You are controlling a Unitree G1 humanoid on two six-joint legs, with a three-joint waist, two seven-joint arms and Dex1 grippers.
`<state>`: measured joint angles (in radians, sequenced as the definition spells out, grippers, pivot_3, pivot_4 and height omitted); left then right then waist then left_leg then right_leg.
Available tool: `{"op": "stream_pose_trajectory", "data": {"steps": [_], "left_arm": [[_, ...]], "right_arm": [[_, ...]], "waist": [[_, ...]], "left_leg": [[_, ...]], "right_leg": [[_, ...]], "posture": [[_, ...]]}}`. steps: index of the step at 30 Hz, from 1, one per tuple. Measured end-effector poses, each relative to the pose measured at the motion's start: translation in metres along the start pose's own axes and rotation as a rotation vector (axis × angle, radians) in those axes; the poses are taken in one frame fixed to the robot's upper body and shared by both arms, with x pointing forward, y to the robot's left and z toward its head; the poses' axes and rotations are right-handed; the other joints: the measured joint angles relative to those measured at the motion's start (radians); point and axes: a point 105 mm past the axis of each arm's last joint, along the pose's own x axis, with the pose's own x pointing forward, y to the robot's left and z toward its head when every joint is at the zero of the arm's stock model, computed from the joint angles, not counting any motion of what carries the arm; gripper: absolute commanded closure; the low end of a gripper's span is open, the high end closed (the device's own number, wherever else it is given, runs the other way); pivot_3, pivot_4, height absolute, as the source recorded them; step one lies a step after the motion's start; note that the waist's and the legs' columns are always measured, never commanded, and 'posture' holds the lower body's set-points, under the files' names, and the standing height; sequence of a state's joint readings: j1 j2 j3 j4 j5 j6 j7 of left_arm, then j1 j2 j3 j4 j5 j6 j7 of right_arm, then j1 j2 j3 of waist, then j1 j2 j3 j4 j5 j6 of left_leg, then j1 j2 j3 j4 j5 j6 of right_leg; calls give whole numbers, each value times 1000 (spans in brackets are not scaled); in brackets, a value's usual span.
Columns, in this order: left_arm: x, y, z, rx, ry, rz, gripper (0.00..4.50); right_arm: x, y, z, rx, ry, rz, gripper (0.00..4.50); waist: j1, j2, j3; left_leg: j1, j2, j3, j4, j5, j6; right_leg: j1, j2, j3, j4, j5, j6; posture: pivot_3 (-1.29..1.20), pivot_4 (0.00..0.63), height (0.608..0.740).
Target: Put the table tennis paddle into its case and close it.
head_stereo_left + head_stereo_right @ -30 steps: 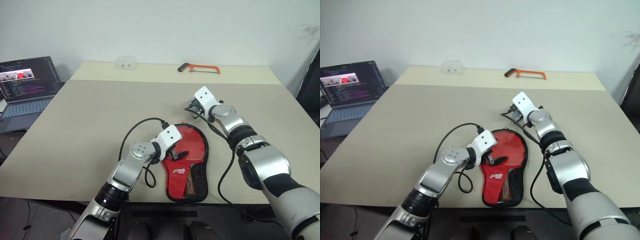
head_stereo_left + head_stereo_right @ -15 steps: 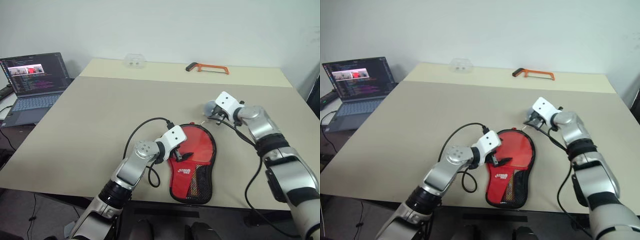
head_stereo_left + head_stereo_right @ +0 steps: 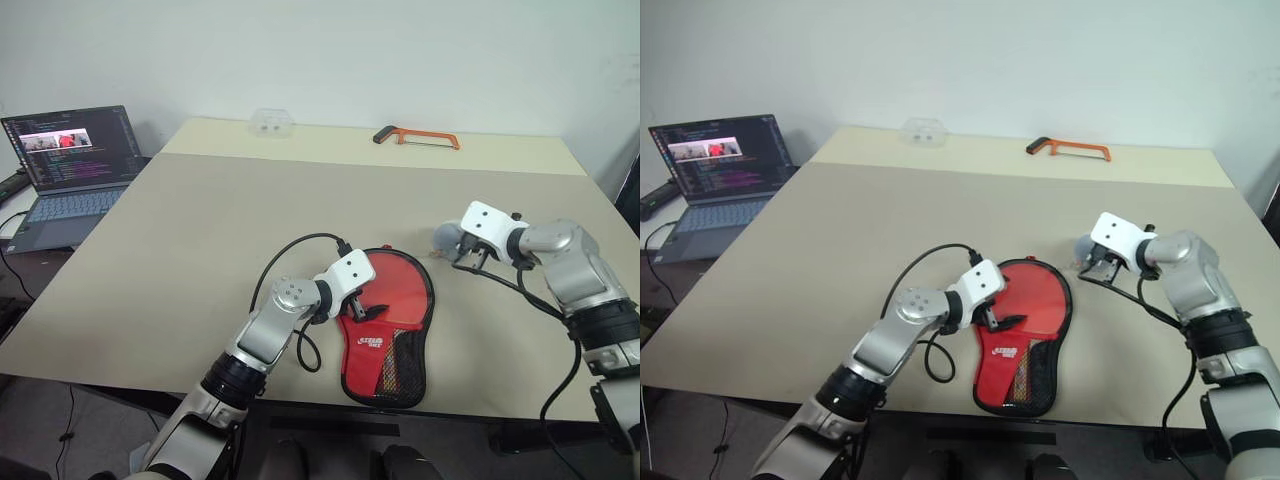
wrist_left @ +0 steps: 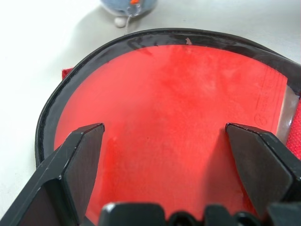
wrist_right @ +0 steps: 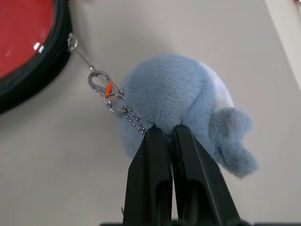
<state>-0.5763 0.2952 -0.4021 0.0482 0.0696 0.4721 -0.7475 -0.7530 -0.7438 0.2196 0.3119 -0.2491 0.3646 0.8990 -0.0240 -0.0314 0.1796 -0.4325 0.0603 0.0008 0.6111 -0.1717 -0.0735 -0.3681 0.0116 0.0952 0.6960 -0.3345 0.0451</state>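
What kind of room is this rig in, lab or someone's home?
Most likely a lab or office test space, not a home. A big plain beige table against a bare white wall, a laptop showing code beside it, and stray props: an orange hacksaw and the case.

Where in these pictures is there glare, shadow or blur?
Right wrist view: a small bright glint on the clear window of the case, and the blue plush charm throws a soft shadow. Left wrist view: the charm is out of focus, and the left gripper has its fingers sharp. Eye views: even light, faint shadows.
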Motion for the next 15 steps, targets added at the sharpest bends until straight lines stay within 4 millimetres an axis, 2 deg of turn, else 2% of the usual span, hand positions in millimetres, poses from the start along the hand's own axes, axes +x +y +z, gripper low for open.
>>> {"op": "stream_pose_trajectory", "data": {"steps": [5,9,15], "left_arm": [[-1,-2,3,-21,-22,-49,0],[6,-5,6,-139,-23,-121,0],[10,-1,9,-181,-20,-151,0]], "right_arm": [[-4,4,-1,-21,6,21,4480],[-5,4,0,-24,7,18,4480],[-5,5,1,-30,4,19,4480]], "waist": [[0,0,0],[0,0,0],[-3,0,0]], "left_leg": [[0,0,0,0,0,0],[-2,0,0,0,0,0],[-2,0,0,-1,0,0]], "right_leg": [[0,0,0,-1,0,0],[-1,0,0,-2,0,0],[-2,1,0,-3,0,0]], "posture": [[0,150,740],[0,150,740],[0,150,740]]}}
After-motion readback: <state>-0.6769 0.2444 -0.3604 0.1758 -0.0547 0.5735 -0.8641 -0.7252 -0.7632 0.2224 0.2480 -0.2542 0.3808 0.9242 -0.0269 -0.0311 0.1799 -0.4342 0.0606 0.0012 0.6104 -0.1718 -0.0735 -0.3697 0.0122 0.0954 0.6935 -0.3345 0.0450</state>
